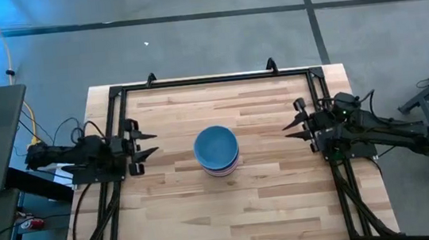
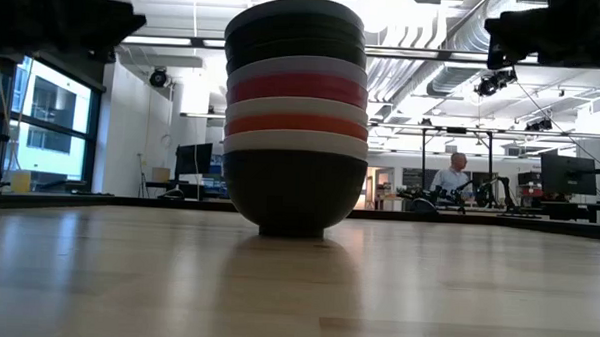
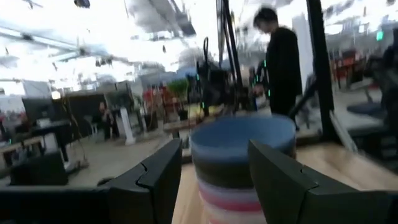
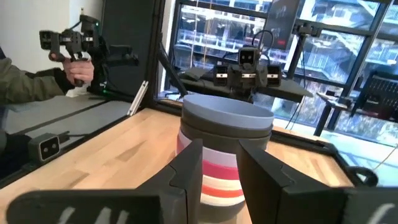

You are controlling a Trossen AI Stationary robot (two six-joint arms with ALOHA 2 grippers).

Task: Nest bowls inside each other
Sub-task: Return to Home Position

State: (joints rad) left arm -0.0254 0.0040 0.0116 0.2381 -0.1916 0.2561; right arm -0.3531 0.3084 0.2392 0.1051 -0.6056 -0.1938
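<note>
Bowls (image 1: 217, 153) nested in one stack at the middle of the table (image 1: 176, 212), blue bowl (image 1: 215, 144) uppermost. In the low view you see the stack (image 2: 296, 118) upright on a dark bottom bowl (image 2: 293, 193), with white and red rims banded above it and dark bowls near the top. Your left gripper (image 1: 153, 142) hangs at the table's left edge, partly open and holding nothing, well apart from the stack. Your right gripper (image 1: 295, 127) hangs at the right edge, likewise released and empty. The left wrist view looks past parted fingers (image 3: 155, 180) toward the stack.
</note>
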